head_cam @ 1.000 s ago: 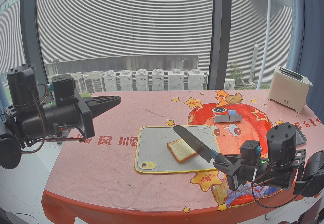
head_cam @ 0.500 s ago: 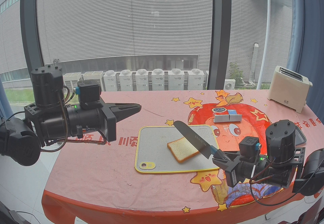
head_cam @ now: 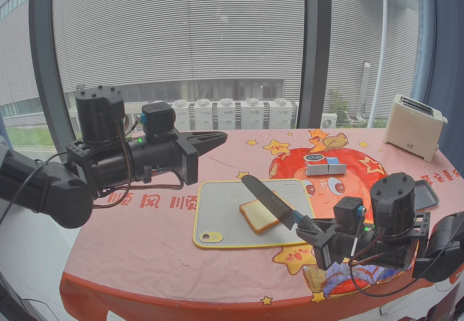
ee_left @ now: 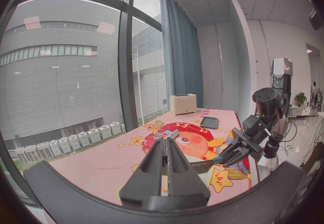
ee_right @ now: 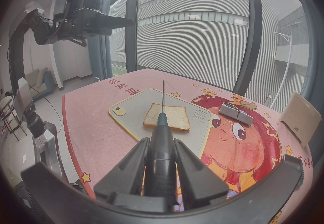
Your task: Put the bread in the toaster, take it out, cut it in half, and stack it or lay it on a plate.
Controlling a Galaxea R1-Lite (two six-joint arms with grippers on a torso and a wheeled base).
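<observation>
**Knife [head_cam: 269,200] held over the bread [head_cam: 257,216]**

The right gripper [head_cam: 309,231] is clamped on the knife's handle, and the blade slants up and to the left above the bread. The slice lies flat on the board [head_cam: 220,206] in the middle of the desk [head_cam: 145,240]. The left gripper [head_cam: 220,136] hangs above the desk, left of the board, with its fingers pressed together. The toaster [head_cam: 414,127] stands at the far right (a dark plate [head_cam: 427,194] lies nearer).
</observation>
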